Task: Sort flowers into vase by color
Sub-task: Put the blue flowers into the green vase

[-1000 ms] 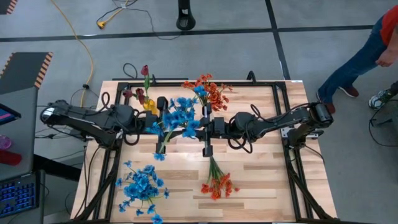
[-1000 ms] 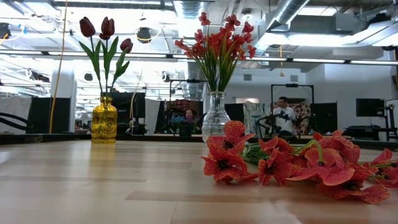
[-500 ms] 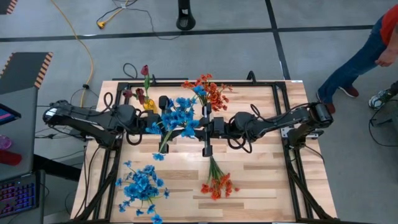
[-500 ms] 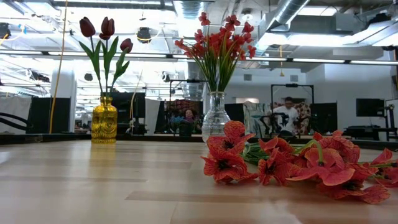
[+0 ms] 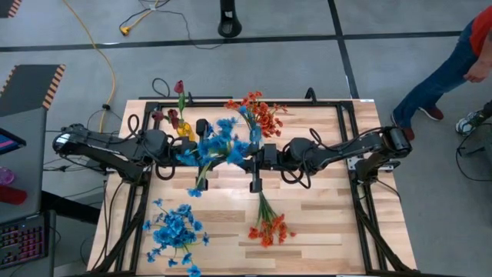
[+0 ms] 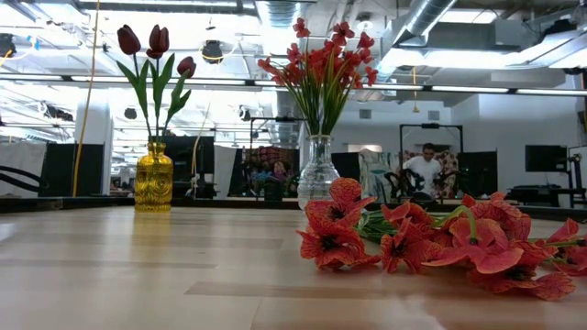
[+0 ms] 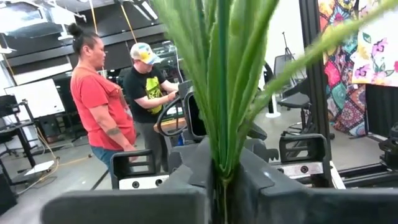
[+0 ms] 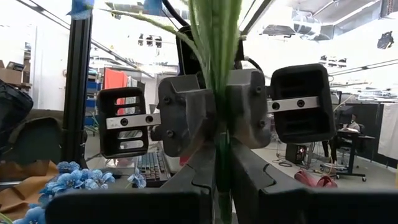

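The change is in the left gripper (image 7: 217,180): a moment earlier its fingers were spread, and now they are pressed together on the green stem (image 7: 219,93) of the blue sprig (image 5: 221,146). The right gripper (image 8: 217,168) is likewise pinched on that stem, as it was before, so the sprig is now gripped from both sides at once. In the right wrist view the two grippers are seen face to face, the left one clamped on the stem just beyond the right one's own fingers.

In the high view the blue cluster is smeared compared with the previous picture, which suggests it was jostled as the grip closed.

For the task this is judged to be a handover in mid-air. With a second hold secured, one gripper can be released without the sprig being dropped.

The sprig is held above the table, just beside the yellow vase (image 5: 184,131), on the side facing the clear vase (image 6: 317,174). Its stem end is pointed down toward the tabletop. Maroon tulips (image 6: 151,41) are already stood in the yellow vase, and orange-red flowers (image 6: 321,64) in the clear one. No vase for the blue flowers can be made out.

Well apart from the yellow vase, a blue bunch (image 5: 175,231) and an orange-red bunch (image 5: 269,227) are still lying on the table.
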You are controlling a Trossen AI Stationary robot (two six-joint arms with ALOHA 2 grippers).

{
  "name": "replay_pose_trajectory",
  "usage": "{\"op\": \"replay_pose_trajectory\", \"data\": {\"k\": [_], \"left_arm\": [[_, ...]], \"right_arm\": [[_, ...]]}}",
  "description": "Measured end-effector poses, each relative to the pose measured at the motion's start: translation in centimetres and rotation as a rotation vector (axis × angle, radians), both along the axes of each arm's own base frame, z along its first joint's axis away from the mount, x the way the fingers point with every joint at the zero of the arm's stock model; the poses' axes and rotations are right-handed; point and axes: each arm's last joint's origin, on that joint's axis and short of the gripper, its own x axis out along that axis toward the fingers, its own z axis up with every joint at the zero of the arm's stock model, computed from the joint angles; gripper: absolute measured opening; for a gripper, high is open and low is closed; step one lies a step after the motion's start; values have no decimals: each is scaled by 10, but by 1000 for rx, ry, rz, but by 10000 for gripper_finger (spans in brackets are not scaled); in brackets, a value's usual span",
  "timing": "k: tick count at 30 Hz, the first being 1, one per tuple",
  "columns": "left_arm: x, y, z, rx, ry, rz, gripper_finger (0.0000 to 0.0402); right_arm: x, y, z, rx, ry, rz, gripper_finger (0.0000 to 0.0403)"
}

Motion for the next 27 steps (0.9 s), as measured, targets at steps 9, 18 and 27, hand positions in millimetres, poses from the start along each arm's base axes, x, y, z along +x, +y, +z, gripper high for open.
{"op": "replay_pose_trajectory", "data": {"k": [9, 18, 27], "left_arm": [[0, 0, 0, -8, 4, 0, 12], [-30, 1, 12, -39, 18, -5, 13], [-92, 1, 18, -159, 137, -64, 12]], "right_arm": [[1, 0, -2, -3, 18, 1, 110], [3, 3, -10, -11, 110, 9, 238], [4, 12, -27, 71, 290, 57, 260]]}}
